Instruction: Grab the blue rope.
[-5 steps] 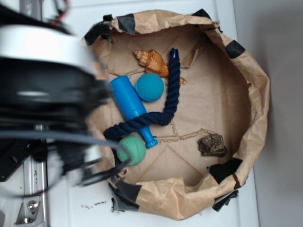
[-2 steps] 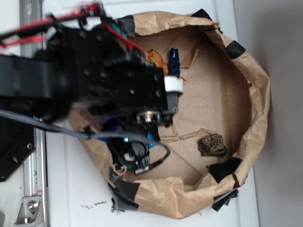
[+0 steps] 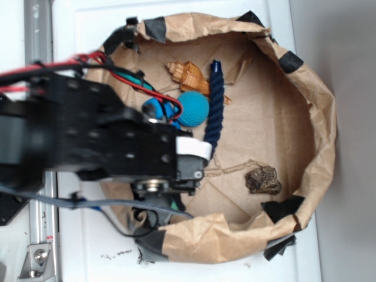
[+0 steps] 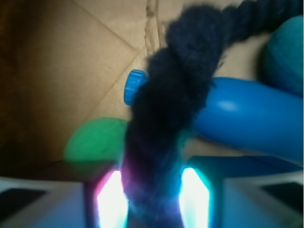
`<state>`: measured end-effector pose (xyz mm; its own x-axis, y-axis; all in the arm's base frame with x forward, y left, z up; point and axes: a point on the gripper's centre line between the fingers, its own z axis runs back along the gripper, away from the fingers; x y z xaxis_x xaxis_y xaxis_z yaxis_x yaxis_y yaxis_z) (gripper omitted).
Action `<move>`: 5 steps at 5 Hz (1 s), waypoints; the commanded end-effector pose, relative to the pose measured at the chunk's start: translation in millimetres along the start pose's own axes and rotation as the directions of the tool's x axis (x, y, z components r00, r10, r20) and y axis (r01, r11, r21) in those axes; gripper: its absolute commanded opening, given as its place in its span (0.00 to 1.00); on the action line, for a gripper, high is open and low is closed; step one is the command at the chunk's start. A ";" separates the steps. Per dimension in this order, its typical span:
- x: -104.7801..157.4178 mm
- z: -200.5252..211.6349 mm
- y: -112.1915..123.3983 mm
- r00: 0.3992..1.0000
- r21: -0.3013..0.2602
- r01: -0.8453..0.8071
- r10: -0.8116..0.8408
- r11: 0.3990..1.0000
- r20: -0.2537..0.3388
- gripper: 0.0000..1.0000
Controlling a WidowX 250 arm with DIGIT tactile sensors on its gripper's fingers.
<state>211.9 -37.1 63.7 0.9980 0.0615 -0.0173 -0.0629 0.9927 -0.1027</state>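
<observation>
The blue rope (image 3: 215,106) is a thick dark navy cord lying in the paper bag, its bound tip at the top. Its lower part runs under my black arm (image 3: 117,141). In the wrist view the rope (image 4: 166,104) crosses over the bright blue bottle toy (image 4: 247,118) and runs down between my fingers. My gripper (image 4: 153,199) is closed in on the rope, with a lit pad pressed against each side. The gripper itself is hidden under the arm in the exterior view.
A teal ball (image 3: 193,108) and a brown shell toy (image 3: 188,75) lie beside the rope. A green ball (image 4: 95,142) is just left of my fingers. A dark rock-like toy (image 3: 263,179) lies at the right. The crumpled bag wall (image 3: 320,117) rings everything.
My arm has swung over the bag and then moved down the frame, uncovering the shell, the teal ball and the upper rope. The rope's upper part has not visibly moved.
</observation>
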 end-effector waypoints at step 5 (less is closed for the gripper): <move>56.4 104.4 45.5 0.987 0.133 0.081 -0.098 0.988 0.125 1.00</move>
